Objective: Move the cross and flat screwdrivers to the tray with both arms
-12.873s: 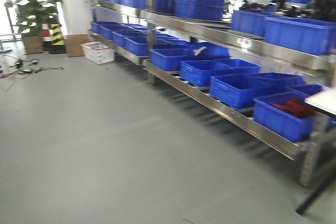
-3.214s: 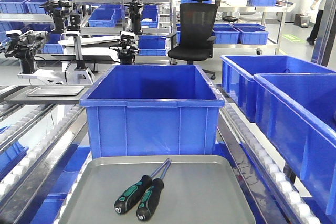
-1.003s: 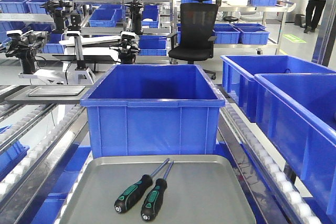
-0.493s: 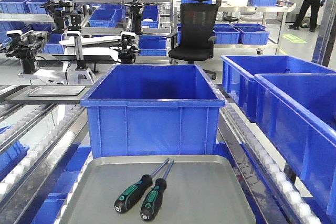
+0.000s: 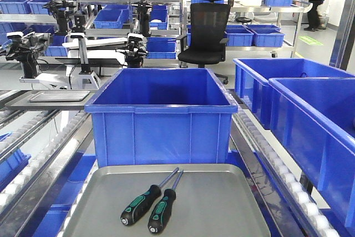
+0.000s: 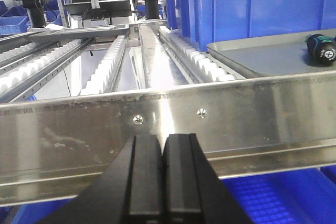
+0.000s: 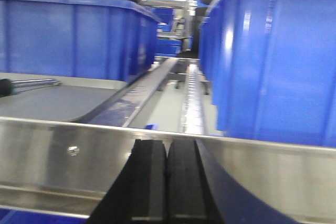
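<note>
Steel roller-conveyor racking (image 5: pixel 44 154) fills the room, with blue plastic bins lining the shelves behind and a black office chair (image 5: pixel 205 31) on the grey floor. A large blue bin (image 5: pixel 161 115) stands on the rollers just behind the tray (image 5: pixel 222 203), and both screwdrivers (image 5: pixel 148 203) lie in that tray side by side, handles nearest the camera, shafts angled toward the bin. The left gripper (image 6: pixel 163 177) and right gripper (image 7: pixel 167 179) point nearly level at the rack's steel front rail, jaws pressed together on nothing.
</note>
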You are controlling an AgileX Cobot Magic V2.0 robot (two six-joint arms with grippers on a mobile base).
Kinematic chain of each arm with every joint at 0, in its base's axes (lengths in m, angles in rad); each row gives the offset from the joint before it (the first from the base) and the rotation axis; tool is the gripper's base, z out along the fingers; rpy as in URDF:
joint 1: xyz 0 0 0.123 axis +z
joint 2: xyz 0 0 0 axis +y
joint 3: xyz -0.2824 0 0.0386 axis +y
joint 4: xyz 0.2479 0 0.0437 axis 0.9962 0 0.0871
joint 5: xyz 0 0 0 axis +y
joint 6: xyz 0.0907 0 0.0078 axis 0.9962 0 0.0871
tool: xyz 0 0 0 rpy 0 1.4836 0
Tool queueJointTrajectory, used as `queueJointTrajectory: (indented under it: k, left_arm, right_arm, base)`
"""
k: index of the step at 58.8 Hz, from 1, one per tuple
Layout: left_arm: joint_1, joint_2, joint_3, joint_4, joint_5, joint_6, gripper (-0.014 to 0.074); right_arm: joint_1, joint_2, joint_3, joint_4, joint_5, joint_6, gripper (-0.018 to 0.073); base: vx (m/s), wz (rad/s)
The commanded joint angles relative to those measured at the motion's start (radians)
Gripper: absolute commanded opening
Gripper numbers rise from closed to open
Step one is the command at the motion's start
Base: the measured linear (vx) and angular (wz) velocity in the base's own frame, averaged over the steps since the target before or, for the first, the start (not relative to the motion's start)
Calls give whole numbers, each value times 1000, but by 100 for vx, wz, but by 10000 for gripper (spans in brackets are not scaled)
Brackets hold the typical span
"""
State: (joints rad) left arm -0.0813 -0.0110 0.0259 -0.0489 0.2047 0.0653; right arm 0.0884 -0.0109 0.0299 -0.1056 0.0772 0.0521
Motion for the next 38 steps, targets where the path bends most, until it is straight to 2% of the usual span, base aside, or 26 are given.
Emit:
queueJointTrajectory:
  k: [1,38]
  left_arm:
    - [3,-13,-24,-9,-79,-10,-3]
    - [3,-13,-24,-9,-79,-10,-3]
  right_arm:
    - [-30,-5,8,-13,-89,5,-8]
    - [-31,-5,8,-13,-85,0,-8]
  base:
    - [0,0]
    - [0,0]
